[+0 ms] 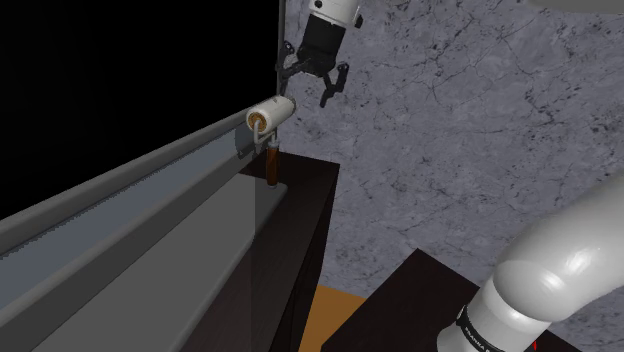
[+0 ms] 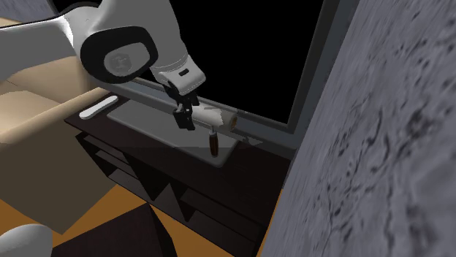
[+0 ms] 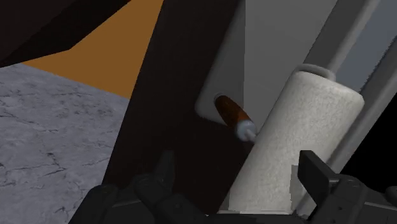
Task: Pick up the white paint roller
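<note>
Black fingers (image 3: 167, 167) are standing wide apart right at the lens, so the gripper (image 3: 239, 160) is gaping open and clasping nothing. Between those fingers the white paint roller (image 3: 299, 140) is showing, its fuzzy cylinder sitting closer to one finger, though I cannot tell whether they are touching. Over in the shoulder view the gripper (image 1: 307, 88) is hovering just above the white paint roller (image 1: 270, 115). That cylinder is resting against the end of the grey window frame (image 1: 150, 175), with the brown handle (image 1: 272, 165) pointing down to a grey slab (image 1: 200, 260) on the dark cabinet (image 1: 305, 230). Behind the frame a black area (image 1: 130, 70) is showing, and a marbled grey wall (image 1: 450, 130) is rising beside it.
</note>
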You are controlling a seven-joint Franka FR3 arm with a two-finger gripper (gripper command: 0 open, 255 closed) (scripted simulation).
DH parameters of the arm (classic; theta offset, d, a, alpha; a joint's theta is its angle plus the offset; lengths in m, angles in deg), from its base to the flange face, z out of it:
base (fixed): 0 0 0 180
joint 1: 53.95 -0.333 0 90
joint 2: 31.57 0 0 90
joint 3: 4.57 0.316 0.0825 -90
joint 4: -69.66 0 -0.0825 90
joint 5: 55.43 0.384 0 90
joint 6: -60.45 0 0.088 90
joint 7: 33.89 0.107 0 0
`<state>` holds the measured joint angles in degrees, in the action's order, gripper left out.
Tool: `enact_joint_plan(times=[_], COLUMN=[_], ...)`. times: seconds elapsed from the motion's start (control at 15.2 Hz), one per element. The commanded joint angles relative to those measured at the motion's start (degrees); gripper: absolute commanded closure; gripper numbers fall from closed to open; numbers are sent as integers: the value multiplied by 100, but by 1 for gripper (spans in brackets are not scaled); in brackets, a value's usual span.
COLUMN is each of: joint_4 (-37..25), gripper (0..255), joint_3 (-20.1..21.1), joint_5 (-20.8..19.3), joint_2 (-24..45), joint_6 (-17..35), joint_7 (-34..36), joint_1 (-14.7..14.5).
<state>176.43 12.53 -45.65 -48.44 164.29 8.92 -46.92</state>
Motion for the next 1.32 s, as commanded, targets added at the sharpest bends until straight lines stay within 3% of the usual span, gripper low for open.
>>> enact_joint_plan(times=[0.0, 0.26, 0.86, 0.92, 1.25], joint_4=[-479, -1501, -768, -780, -791], gripper=[0, 0, 0, 255, 255], joint_3=[186, 418, 399, 400, 400], joint_5=[-134, -492, -427, -429, -431], joint_2=[503, 1476, 1346, 1353, 1361], joint_6=[7, -115, 493, 487, 483], joint_7=[623, 1687, 1611, 1613, 1613], joint_1=[66, 81, 75, 75, 75])
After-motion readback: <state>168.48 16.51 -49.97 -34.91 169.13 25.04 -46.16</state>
